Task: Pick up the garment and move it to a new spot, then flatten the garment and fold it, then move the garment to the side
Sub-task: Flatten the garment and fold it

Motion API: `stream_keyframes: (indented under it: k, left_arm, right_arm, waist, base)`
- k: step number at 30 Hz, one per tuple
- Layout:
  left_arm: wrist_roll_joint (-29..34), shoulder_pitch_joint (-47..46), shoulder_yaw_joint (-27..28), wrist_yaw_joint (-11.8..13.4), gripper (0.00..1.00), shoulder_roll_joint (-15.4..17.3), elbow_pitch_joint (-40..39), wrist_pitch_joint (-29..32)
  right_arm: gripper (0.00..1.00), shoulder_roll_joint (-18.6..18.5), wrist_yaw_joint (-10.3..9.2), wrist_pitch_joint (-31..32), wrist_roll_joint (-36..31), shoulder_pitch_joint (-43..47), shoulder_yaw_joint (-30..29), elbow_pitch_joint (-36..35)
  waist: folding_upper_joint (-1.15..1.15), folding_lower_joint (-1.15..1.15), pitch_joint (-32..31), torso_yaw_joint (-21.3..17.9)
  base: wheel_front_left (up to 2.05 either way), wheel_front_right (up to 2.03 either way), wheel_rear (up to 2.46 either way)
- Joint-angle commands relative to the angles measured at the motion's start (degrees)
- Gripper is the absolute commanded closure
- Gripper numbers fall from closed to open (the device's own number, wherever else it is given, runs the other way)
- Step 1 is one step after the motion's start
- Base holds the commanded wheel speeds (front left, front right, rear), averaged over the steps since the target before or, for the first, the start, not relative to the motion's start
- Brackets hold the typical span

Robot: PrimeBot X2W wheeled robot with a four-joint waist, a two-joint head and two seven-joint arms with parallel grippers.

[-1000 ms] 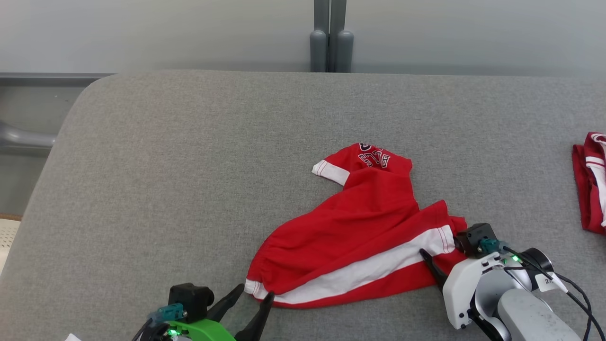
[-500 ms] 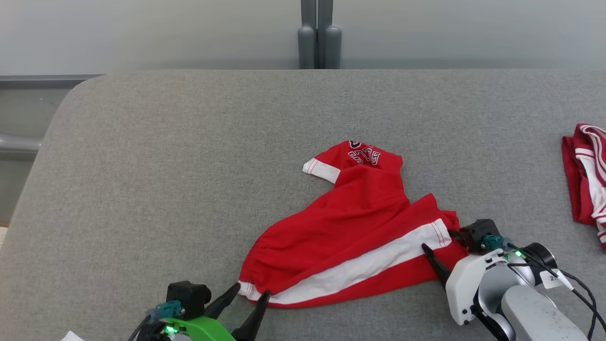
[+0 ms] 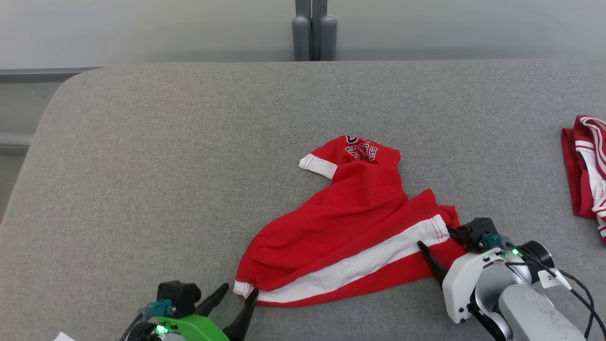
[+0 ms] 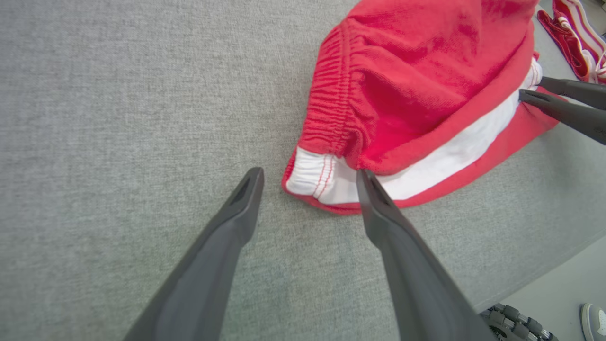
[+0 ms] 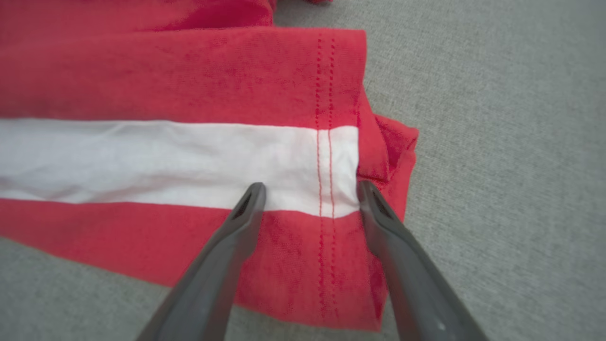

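Red knit shorts [image 3: 350, 237], white-striped: soft, light, limp, likely sagging when lifted. Left gripper [image 3: 240, 290] jaws gaping at waistband corner, right gripper [image 3: 434, 237] jaws straddling hem, both holding nothing.

Bright, even, diffuse light; soft shadows; wrist views bend at edges

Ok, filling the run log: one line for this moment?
stage: pre-grasp | left gripper: open at waistband corner | right gripper: open over leg hem | garment: crumpled, unfolded
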Motion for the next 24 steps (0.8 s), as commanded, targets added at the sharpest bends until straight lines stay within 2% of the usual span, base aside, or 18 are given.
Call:
stream_keyframes:
  k: [1, 7, 8, 9, 10, 11, 17, 21, 24]
  left_arm:
    - [-0.6, -1.4, -0.1, 0.0, 0.0, -0.2, 0.2, 0.0]
    - [-1.1, -3.5, -1.4, -0.6, 0.0, -1.0, 1.7, -0.2]
    - [-1.3, -3.8, -1.9, -0.8, 0.36, -1.0, 1.9, 0.1]
    - [-1.5, -4.0, -2.1, -0.9, 0.65, -1.0, 2.0, 0.1]
    - [-1.7, -4.0, -2.3, -1.0, 1.0, -1.0, 2.3, 0.3]
    - [-1.8, -3.8, -2.8, -1.0, 1.0, -0.8, 2.4, 0.7]
    - [-3.9, -1.6, -3.2, -1.3, 1.0, 0.8, -1.6, 0.8]
    - [-5.7, 0.7, -2.0, -0.8, 1.0, 2.2, -7.4, 1.2]
    - [-7.2, 3.2, -0.9, 0.3, 1.0, 3.0, -13.8, 1.2]
  right_arm:
    - [0.0, 0.0, 0.0, 0.3, -0.5, -0.9, 0.1, -0.3]
    - [0.0, 0.2, 0.0, 0.8, -0.1, -2.3, 1.4, -0.5]
    - [0.0, 0.1, 0.0, 0.8, 0.2, -2.5, 1.7, -0.5]
    - [0.27, 0.2, 0.0, 0.8, 0.5, -2.5, 1.9, -0.5]
    - [0.69, 0.3, 0.0, 0.9, 1.0, -2.4, 2.2, -0.5]
    - [1.0, 0.3, 0.0, 1.0, 1.5, -2.1, 2.6, -0.5]
    - [1.0, -1.7, -0.02, 1.2, 4.9, 0.0, 2.2, -3.2]
    - [1.0, -3.5, -0.01, 0.8, 7.0, 2.8, 0.0, -8.3]
    - [1.0, -4.4, -0.01, 1.1, 10.9, 6.5, -3.0, -14.8]
  waist:
    - [0.0, 0.0, 0.8, 0.3]
    - [0.0, 0.0, 2.0, 0.7]
    - [0.0, 0.0, 2.0, 0.7]
    - [0.0, 0.0, 2.0, 0.7]
    - [0.0, 0.0, 1.9, 0.7]
    - [0.0, 0.0, 1.6, 0.6]
    - [0.0, 0.0, -0.5, 0.1]
    - [0.0, 0.0, -2.4, -0.4]
    - [0.0, 0.0, -4.1, -1.0]
  base:
    - [0.0, 0.0, 0.0]
    - [0.0, 0.0, 0.0]
    - [0.0, 0.0, 0.0]
    - [0.0, 0.0, 0.0]
    - [0.0, 0.0, 0.0]
    - [0.0, 0.0, 0.0]
    - [0.0, 0.0, 0.0]
    - [0.0, 0.0, 0.0]
    - [0.0, 0.0, 0.0]
